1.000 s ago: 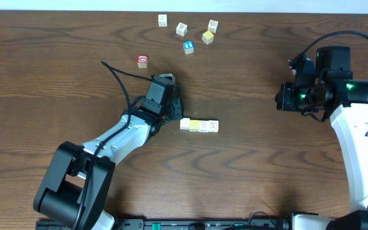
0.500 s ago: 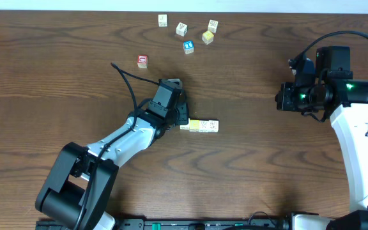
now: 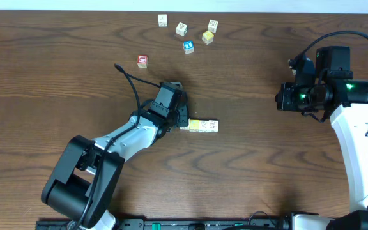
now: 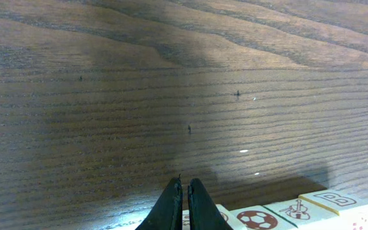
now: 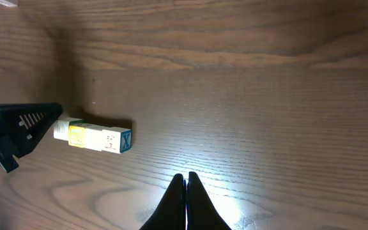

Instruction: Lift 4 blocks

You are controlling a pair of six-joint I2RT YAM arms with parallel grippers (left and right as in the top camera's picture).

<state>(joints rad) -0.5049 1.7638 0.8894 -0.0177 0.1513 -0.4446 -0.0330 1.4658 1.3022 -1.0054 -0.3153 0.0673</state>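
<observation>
Blocks point(image 3: 203, 126): four small cubes in one tight row, face to face, in the middle of the table point(image 3: 267, 179); the second from the left is pale yellow, the rest are white
Left gripper point(image 3: 183, 120): fingers pressed together with nothing pinched; the tip sits at the row's left end and seems to touch the end cube
Right gripper point(image 5: 186, 179): also pressed together and holding nothing; it hangs well apart from the row, off its right end
Step in hand: by my judgement a push from the left end only, the left closed tip serving as a pad on the end face
Doing it well: set the left tip low and square on the middle of its face, keep the push along the row's own line, and press evenly
Risk: an off-centre push would likely buckle the row, and an uneven lift may drop the middle cubes
Leave alone: loose cubes point(image 3: 188, 46) near the far edge
</observation>
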